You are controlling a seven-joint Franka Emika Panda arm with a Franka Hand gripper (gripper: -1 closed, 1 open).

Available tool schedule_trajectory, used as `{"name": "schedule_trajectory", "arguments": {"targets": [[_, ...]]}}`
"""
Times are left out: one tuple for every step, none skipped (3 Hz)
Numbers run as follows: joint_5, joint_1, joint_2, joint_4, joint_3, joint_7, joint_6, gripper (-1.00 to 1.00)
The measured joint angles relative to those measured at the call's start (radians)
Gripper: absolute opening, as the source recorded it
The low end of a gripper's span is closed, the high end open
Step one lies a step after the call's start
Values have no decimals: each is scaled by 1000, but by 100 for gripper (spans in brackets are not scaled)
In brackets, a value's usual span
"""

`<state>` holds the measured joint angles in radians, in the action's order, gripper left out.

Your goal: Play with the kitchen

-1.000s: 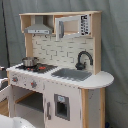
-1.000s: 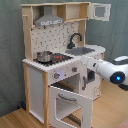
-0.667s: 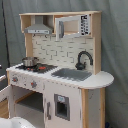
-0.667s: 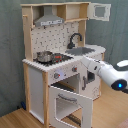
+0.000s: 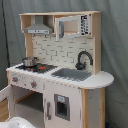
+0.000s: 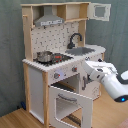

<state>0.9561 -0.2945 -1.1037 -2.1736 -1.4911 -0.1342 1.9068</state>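
**Currently: kitchen at frame center, arm at its front panel**

The kitchen [image 5: 57,70] stands upright against a grey curtain [image 5: 115,50] and fills the middle of both exterior views. Its body is white with light-wood edges.

Worktop layout, first exterior view:
- Grey sink [image 5: 71,74] sits just right of center.
- Black faucet [image 5: 83,59] rises at 1 o'clock from the sink, touching the worktop.
- Stove [image 5: 34,67] lies at 9 o'clock from the sink.
- A metal pot [image 5: 29,61] rests on the stove's rear-left burner.
- Range hood [image 5: 38,27] hangs at 12 o'clock above the stove.
- Knobs [image 5: 33,84] sit on the front panel below the stove.

In the second exterior view, the oven door [image 6: 71,104] is swung out and open, at 6 o'clock from the stove. An upper cabinet door [image 6: 100,11] at 1 o'clock stands swung outward.

The white robot arm [image 6: 114,85] enters from 4 o'clock in the second exterior view. Its gripper [image 6: 89,66] is at the front panel below the sink, just right of the knobs. The fingers are spread; whether they touch the panel cannot be told.

A wooden floor [image 6: 12,120] shows at 7 o'clock.
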Motion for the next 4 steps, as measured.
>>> {"name": "schedule_trajectory", "arguments": {"targets": [[77,0,-51,4,-18,2,48,100],[99,-16,-80,0,-7,4,149,100],[96,-50,-75,-34,6,4,258,100],[94,-67,-66,-69,24,0,358,100]]}}
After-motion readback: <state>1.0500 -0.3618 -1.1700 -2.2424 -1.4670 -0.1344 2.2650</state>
